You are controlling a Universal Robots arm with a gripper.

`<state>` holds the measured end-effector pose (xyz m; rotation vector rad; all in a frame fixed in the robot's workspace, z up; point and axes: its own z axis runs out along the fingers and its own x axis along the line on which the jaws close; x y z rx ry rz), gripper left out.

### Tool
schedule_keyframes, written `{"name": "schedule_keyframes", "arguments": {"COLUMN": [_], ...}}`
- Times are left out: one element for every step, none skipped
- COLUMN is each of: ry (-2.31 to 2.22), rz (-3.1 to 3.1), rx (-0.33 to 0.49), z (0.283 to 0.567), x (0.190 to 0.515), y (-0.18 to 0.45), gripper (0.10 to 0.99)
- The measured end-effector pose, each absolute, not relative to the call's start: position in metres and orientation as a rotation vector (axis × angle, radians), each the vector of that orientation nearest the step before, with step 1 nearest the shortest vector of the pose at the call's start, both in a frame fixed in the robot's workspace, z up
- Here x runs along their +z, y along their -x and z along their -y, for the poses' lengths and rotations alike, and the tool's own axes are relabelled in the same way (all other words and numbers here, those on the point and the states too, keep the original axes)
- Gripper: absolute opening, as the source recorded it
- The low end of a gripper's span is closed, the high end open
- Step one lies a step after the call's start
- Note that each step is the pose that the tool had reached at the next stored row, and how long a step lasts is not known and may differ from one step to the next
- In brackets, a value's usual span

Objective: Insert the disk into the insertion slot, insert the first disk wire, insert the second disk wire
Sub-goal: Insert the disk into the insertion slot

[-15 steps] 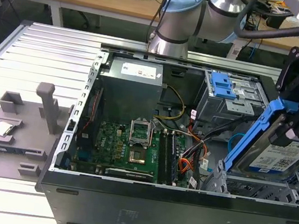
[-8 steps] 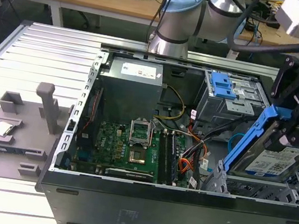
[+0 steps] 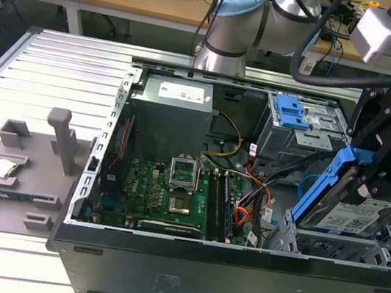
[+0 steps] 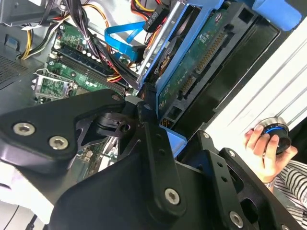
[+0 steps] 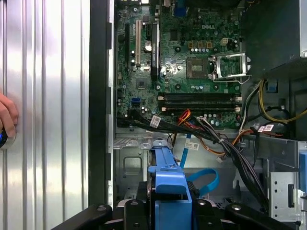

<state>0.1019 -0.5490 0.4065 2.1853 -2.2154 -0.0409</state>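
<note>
closest to me in the exterior view is the black near wall of the open case (image 3: 182, 278), which lies on its side on the slatted metal tabletop (image 3: 44, 70). just behind that wall, at the exterior view's right, sits the grey perforated cage with the slot (image 3: 314, 245). the disk (image 3: 344, 215) is above it, tilted up on edge with its blue carrier rail rising, label toward me, and not in the slot. i cannot tell whether its lower edge touches the cage. the gripper (image 3: 368, 185) reaches down from the right and the jaws are pinching the disk. in the first wrist view the black fingers (image 5: 134, 211) sit tight against both sides of the blue carrier.

in the second wrist view the second wire (image 4: 124, 27) curls in a loose loop just beside the disk's green underside, plugged into nothing i can see. the first wire (image 5: 184, 116) fans out red and orange near the edge of the motherboard (image 3: 165, 194), and i cannot make out its plug. outside the case a person's hand (image 4: 261, 151) rests on a round knob (image 4: 276, 134) with a blue ring.

at the exterior view's left, right beside the case, a grey fixture (image 3: 62, 144) holds a small chip (image 3: 2, 168). further back in the case are the grey power supply (image 3: 171, 109) and, to its right, a taller bay with a blue latch (image 3: 288, 111). beyond the far wall stands the arm (image 3: 233, 26).
</note>
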Motion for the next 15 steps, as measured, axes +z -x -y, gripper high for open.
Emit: {"name": "schedule_keyframes", "arguments": {"ry": [-2.185,-2.185,-2.185,-2.185,-2.185,-2.185,-2.185,-2.185,-2.185,-2.185,-2.185,-2.185,-2.185,-2.185,-2.185], "rz": [2.215,2.215,2.215,2.215,2.215,2.215,2.215,2.215,2.215,2.215,2.215,2.215,2.215,2.215,2.215], "rx": [-0.041,-0.041,-0.041,-0.041,-0.041,-0.041,-0.041,-0.041,-0.041,-0.041,-0.041,-0.041,-0.041,-0.041,-0.041], "z": [0.549,0.549,0.549,0.549,0.549,0.549,0.549,0.549,0.549,0.549,0.549,0.549,0.549,0.549,0.549], "x": [0.405,0.405,0.403,0.402,0.400,0.398,0.397,0.395,0.393,0.392,0.391,0.390,0.389,0.388,0.386], "y": [-0.102,-0.102,-0.102,-0.102,-0.102,-0.102,-0.102,-0.102,-0.102,-0.102,-0.102,-0.102,-0.102,-0.102,-0.102], "gripper": [0.369,0.369,0.369,0.369,0.369,0.369,0.369,0.369,0.369,0.369,0.369,0.369,0.369,0.369,0.369]}}
